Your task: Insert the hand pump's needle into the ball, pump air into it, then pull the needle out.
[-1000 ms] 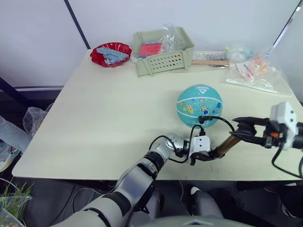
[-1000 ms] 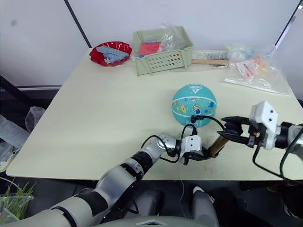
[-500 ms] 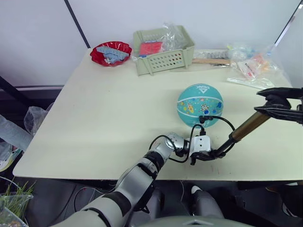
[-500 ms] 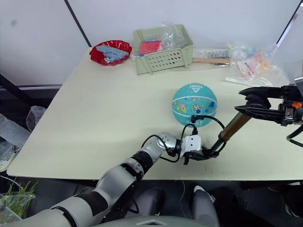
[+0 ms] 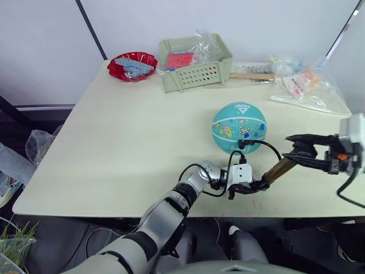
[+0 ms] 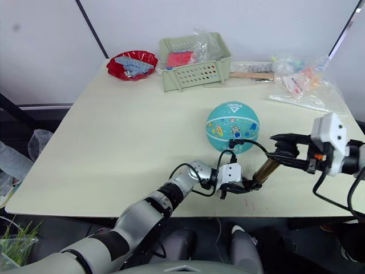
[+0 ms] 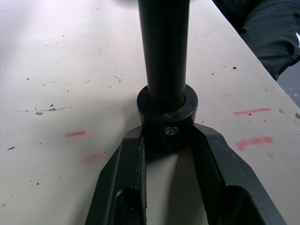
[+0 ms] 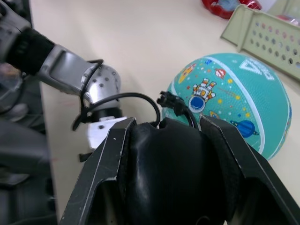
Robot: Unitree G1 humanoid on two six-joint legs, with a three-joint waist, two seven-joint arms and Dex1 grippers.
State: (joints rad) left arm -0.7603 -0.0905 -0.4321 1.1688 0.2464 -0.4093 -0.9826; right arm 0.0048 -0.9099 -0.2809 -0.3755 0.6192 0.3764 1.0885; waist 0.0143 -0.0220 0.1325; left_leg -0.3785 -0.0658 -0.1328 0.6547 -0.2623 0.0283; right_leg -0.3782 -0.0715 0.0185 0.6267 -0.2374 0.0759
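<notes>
One ball (image 5: pixel 239 127), one pump (image 5: pixel 278 169) clamped at each end by left hand (image 5: pixel 255 186) and right hand (image 5: pixel 297 152), handle pushed in since earlier.

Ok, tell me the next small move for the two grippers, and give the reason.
Probably draw the right gripper back out for another stroke: it is clamped on the hand pump handle, the left gripper pins the base, and the needle sits at the ball.

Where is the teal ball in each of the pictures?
Left eye view: the ball sits right of the table's middle.
Right eye view: the same spot.
Left wrist view: I don't see it there.
Right wrist view: just beyond the right gripper.
Shared landmark: the hand pump's black hose, looping to the ball's near side.
</notes>
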